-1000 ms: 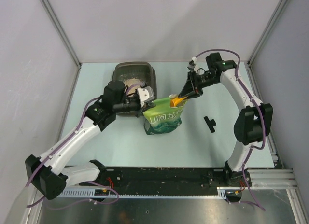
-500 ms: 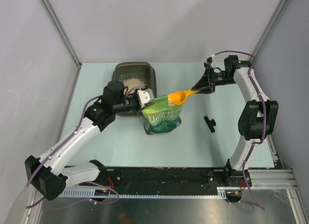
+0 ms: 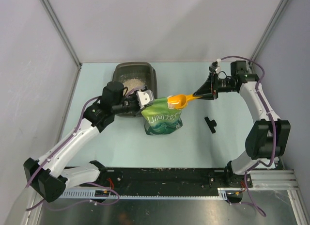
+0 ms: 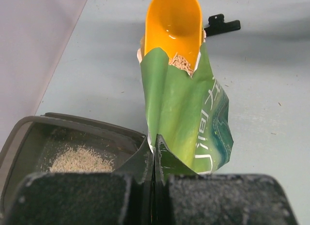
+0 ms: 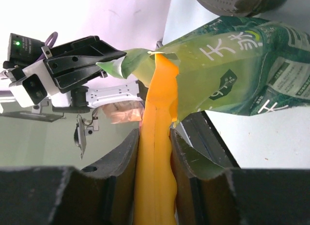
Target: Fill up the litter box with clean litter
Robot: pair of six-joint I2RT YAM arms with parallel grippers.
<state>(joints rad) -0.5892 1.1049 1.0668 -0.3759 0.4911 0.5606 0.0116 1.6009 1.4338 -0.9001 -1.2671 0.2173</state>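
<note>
Overhead view: the shallow dark brown-grey plastic litter box point(image 3: 145, 70), rectangular with rounded corners, is lying at the far left-centre of the pale green table point(image 3: 232, 137), and a small patch of pale beige granular clean litter point(image 3: 131, 82) is resting on its floor. A green printed foil pouch point(image 3: 163, 119) is standing upright just beside the tray's near right corner; the left arm is reaching across the tray's near rim and hiding part of it. The left gripper point(image 3: 144, 98) is clenched on the pouch's upper left edge, holding the mouth up. The right gripper point(image 3: 207, 90) is grasping the handle of an orange plastic scoop point(image 3: 180, 100), whose bowl is lying at the pouch's mouth — the pouch and the left gripper are standing between scoop and tray. A small black T-shaped plastic piece point(image 3: 210, 123) is lying loose on the table right of the pouch, well apart from it. The left wrist view is showing what the overhead one is not: the fingers pressed together on a fold of pouch, the glossy inner face of the scoop's bowl, and granules sitting in the torn mouth just beneath it. The right wrist view is adding the two fingers flanking the orange handle and touching it on both sides — there the bowl is seen edge-on, in front of the pouch's mouth.
</note>
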